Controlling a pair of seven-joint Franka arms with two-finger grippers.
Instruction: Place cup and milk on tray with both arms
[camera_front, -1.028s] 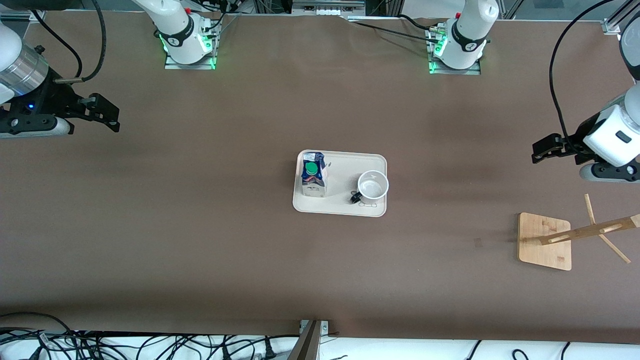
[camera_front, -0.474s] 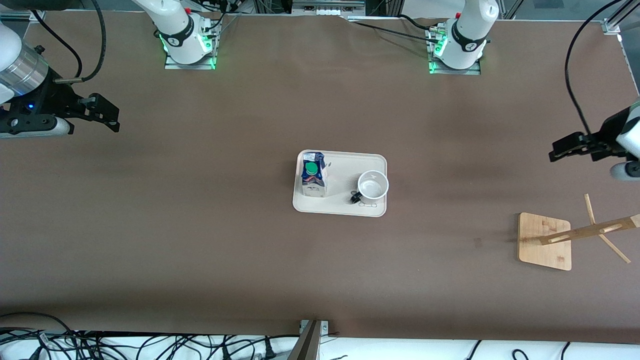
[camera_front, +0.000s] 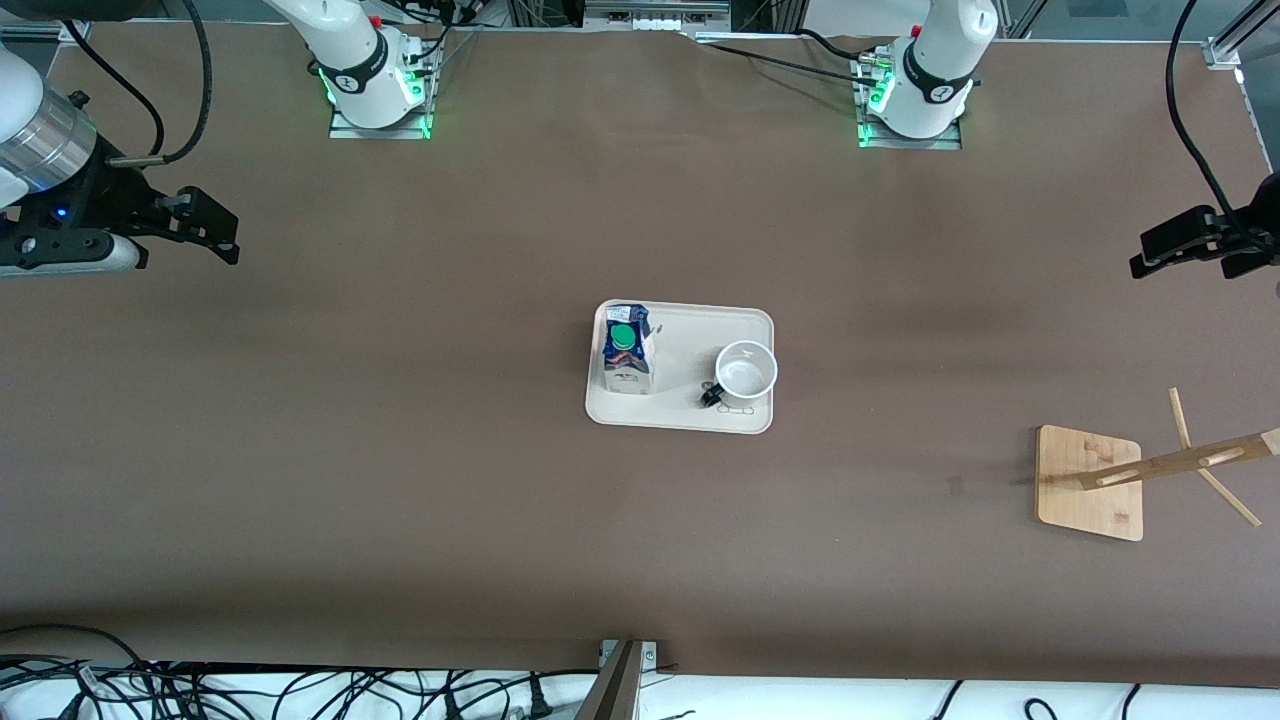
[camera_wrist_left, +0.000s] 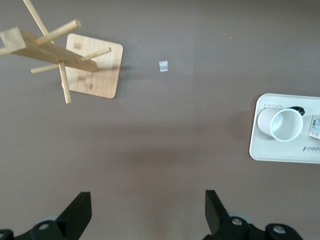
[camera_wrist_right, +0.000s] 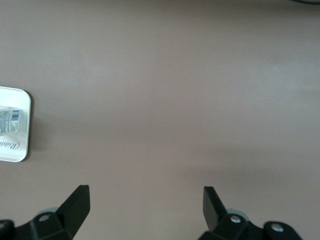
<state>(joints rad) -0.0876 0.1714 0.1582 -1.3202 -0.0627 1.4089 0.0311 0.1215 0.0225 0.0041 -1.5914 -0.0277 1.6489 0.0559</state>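
Note:
The cream-white tray (camera_front: 685, 322) lies at the middle of the table. The blue and white milk (camera_front: 627, 360) with its green cap stands on the tray's end toward the right arm. The white cup (camera_front: 746, 370) stands upright on the tray's other end, its black handle turned toward the front camera. The cup (camera_wrist_left: 285, 124) and tray (camera_wrist_left: 265, 152) also show in the left wrist view; a tray corner (camera_wrist_right: 20, 150) and a bit of the milk (camera_wrist_right: 11, 121) show in the right wrist view. My left gripper (camera_front: 1150, 255) is open and empty at the left arm's end of the table. My right gripper (camera_front: 222, 232) is open and empty at the right arm's end.
A bamboo rack base (camera_front: 1088, 482) with an upright peg post (camera_front: 1180, 462) stands toward the left arm's end, nearer the front camera than the left gripper. It also shows in the left wrist view (camera_wrist_left: 95, 72). Cables lie along the table's front edge.
My left gripper has drawn away from the tray toward the left arm's end of the table. The right arm, tray, milk and cup have not moved.

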